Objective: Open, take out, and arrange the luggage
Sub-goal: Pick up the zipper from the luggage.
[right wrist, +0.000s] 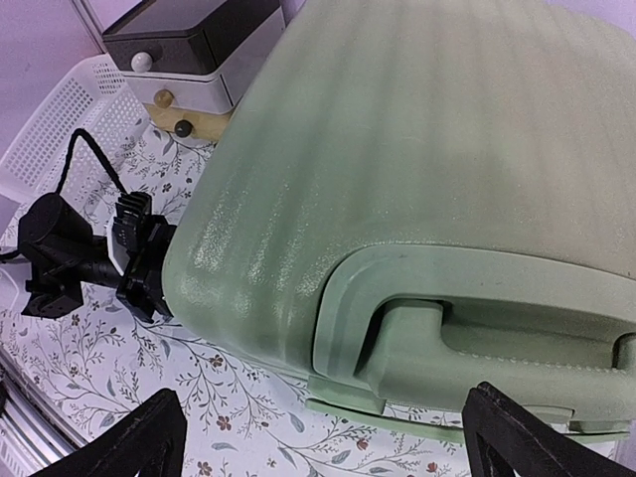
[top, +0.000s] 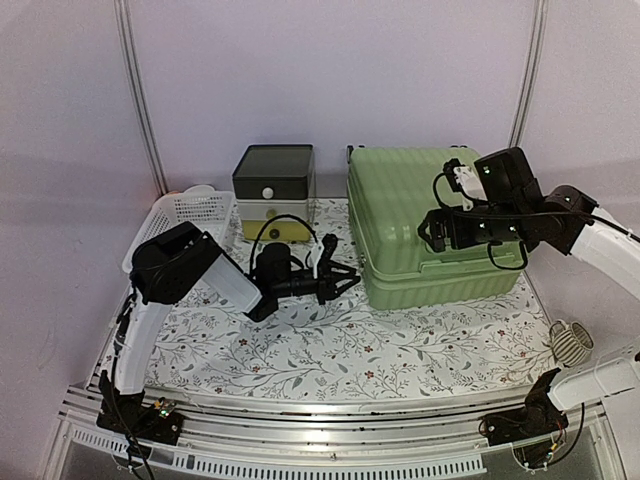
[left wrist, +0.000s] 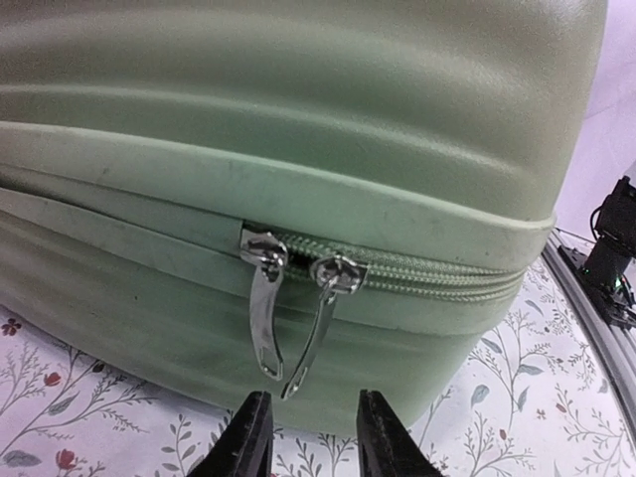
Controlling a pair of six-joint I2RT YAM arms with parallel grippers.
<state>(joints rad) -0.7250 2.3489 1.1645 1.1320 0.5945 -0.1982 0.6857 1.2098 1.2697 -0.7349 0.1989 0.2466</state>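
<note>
Lying flat at the far right of the bench (top: 300, 350), the luggage (top: 430, 220) is closed, ribbed shell up — its long axis seems to run from near edge to back wall, though the top view foreshortens it. Only your left wrist view shows the two zipper pulls (left wrist: 293, 318) hanging together on its left side, with the left jaws slightly parted just below, gripping nothing. Only your right wrist view shows the recessed handle (right wrist: 517, 348) — right jaws spread wide, empty.
</note>
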